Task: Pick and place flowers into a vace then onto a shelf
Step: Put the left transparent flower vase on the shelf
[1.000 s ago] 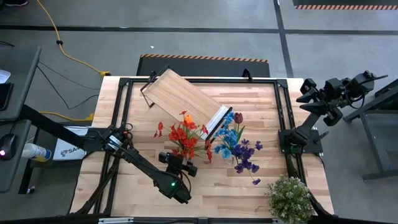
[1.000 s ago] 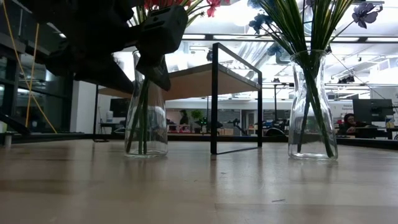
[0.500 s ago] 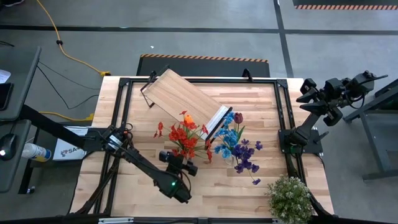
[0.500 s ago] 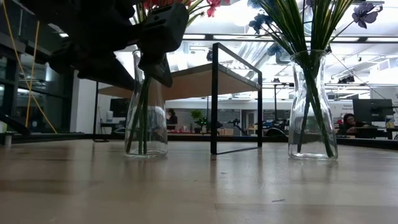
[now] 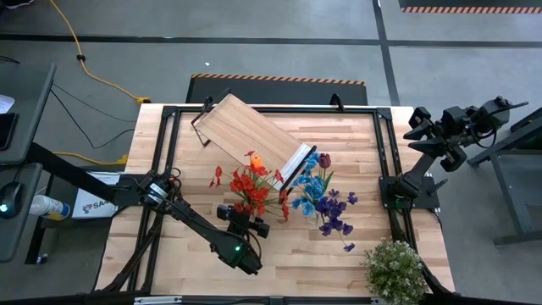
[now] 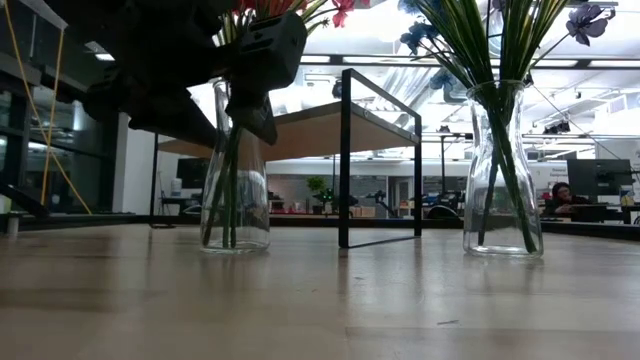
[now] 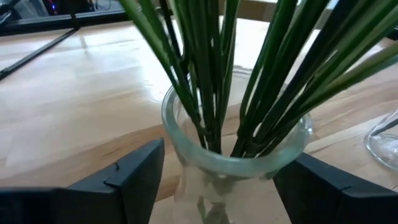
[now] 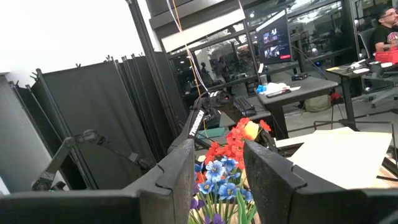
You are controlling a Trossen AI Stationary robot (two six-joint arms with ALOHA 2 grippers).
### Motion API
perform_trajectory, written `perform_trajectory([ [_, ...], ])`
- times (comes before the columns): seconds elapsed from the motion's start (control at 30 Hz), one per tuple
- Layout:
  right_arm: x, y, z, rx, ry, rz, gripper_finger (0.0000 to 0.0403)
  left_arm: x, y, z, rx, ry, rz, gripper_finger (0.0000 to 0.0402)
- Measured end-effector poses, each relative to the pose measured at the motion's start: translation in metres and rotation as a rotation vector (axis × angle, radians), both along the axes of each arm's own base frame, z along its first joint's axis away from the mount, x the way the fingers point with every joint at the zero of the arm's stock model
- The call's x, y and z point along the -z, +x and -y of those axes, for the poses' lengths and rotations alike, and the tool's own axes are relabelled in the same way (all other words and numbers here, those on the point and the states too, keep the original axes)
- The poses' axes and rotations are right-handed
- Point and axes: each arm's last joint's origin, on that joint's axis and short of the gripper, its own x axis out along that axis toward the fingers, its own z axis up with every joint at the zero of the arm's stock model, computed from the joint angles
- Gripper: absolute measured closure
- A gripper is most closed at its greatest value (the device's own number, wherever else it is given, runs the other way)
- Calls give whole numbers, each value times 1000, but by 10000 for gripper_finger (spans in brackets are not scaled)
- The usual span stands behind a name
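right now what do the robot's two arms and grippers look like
Both arms are dark, jointed links. The left arm shows a small green light near its wrist and ends in the left gripper, with flat, dark, angular fingers. The right gripper has the same blocky dark fingers.

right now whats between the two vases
The shelf's black frame end stands between the left vase and right vase in the low view; from above it sits just behind the gap.

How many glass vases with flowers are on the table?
2. One vase holds the red and orange flowers, with the left tool around its neck. The other vase holds the blue and purple flowers, beside the shelf.
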Motion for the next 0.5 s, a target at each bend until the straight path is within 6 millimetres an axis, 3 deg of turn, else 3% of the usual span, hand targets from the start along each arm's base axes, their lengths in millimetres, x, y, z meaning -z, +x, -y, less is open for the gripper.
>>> perform_trajectory([
  [0.27,0,0,0,3,-17,3,273,0,0,0,-7,-14,-5,188],
  [0.5,0,0,0,3,-18,3,273,0,0,0,-7,-13,-2,194],
])
